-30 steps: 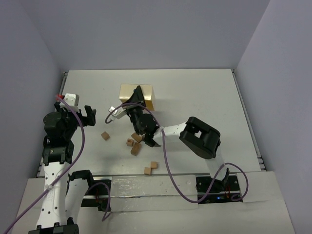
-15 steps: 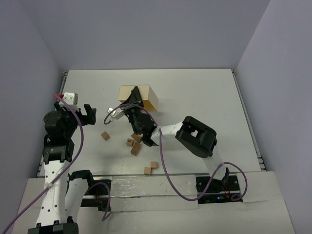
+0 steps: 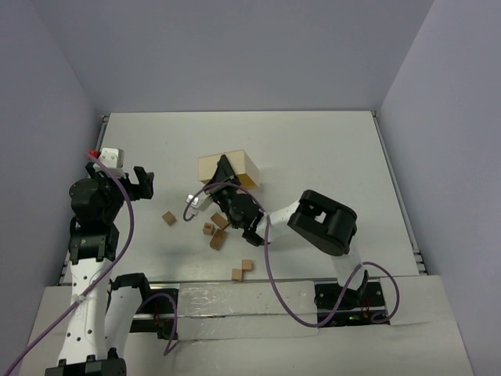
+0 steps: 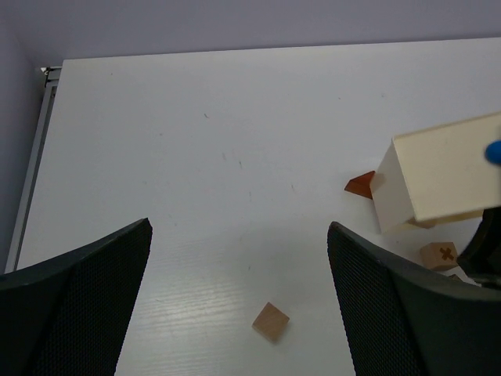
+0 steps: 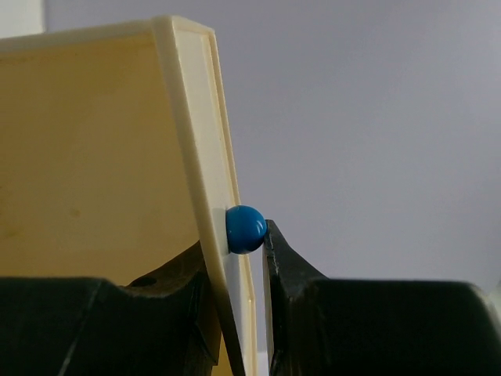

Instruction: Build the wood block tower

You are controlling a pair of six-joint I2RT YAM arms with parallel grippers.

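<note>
Since a second ago the right hand (image 3: 228,188) has drawn the pale wooden open tray (image 3: 245,165) nearer and rightward. It is clamped on the tray's wall beside a small blue knob (image 5: 245,229). No tower stands yet: the small tan wooden cubes (image 3: 218,238) lie loose on the white tabletop (image 3: 329,157), just nearward of that hand. One lone cube (image 3: 169,218) sits closest to the left hand (image 3: 142,181), whose jaws stand wide apart, empty.

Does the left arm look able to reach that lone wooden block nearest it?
Likely yes: the left gripper is open and empty, and the lone wooden block lies ahead with nothing between.
</note>
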